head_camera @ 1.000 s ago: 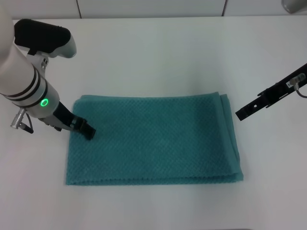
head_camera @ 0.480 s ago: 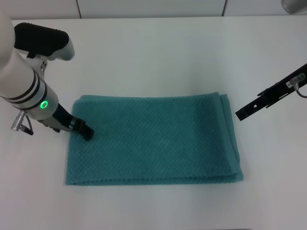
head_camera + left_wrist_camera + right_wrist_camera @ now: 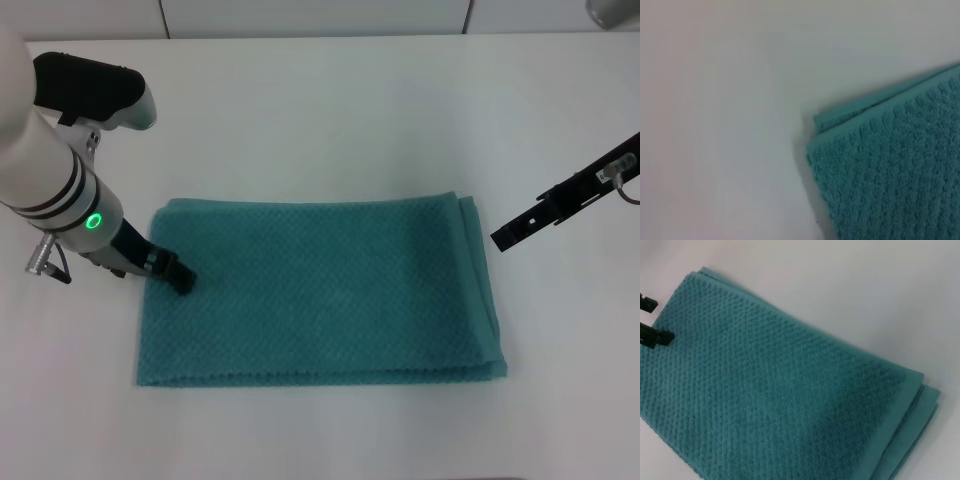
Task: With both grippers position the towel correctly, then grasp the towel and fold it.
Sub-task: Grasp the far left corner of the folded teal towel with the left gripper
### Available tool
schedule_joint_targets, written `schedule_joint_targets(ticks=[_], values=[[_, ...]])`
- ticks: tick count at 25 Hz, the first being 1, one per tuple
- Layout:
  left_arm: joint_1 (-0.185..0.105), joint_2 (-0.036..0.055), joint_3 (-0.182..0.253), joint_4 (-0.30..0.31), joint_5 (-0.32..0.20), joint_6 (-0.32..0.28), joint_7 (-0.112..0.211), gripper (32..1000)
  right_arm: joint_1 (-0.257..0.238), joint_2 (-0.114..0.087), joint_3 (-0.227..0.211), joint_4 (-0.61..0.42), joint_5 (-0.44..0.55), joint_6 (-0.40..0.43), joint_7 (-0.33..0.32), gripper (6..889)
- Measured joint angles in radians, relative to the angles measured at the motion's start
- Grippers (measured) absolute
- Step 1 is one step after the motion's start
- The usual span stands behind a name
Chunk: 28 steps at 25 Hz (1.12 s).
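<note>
The teal waffle-weave towel [image 3: 320,292] lies flat on the white table [image 3: 330,120], folded into a rectangle with its layered edges on the right side. My left gripper [image 3: 181,278] rests low on the towel's left part, just inside its left edge. In the right wrist view its two black tips [image 3: 652,320] stand apart, open, with nothing pinched. The left wrist view shows a two-layered corner of the towel [image 3: 890,170] on bare table. My right gripper [image 3: 505,238] hovers just off the towel's right edge, apart from the cloth.
The white table [image 3: 560,380] surrounds the towel on all sides. A wall with panel seams [image 3: 320,15] runs along the far edge. A grey object [image 3: 612,10] sits at the far right corner.
The left arm has drawn slightly to the left, its tip sliding a little toward the towel's left edge. Towel and right arm have not moved.
</note>
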Motion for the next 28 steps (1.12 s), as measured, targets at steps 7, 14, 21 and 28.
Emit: schedule_joint_targets(ticks=[7, 14, 21, 28], values=[[-0.004, 0.0010, 0.000, -0.018, 0.000, -0.019, 0.001, 822, 0.000, 0.000, 0.000, 0.001, 0.000, 0.000, -0.001, 874], [-0.005, 0.0018, 0.001, -0.027, -0.001, -0.024, 0.002, 819, 0.000, 0.000, 0.000, 0.011, 0.000, 0.009, -0.002, 874], [-0.005, 0.0011, 0.001, -0.028, -0.001, -0.024, 0.002, 816, 0.001, 0.000, 0.000, 0.012, 0.000, 0.009, -0.002, 874], [-0.005, 0.0019, 0.001, -0.028, 0.000, -0.023, 0.002, 812, 0.000, 0.000, 0.000, 0.012, 0.000, 0.009, -0.002, 874]])
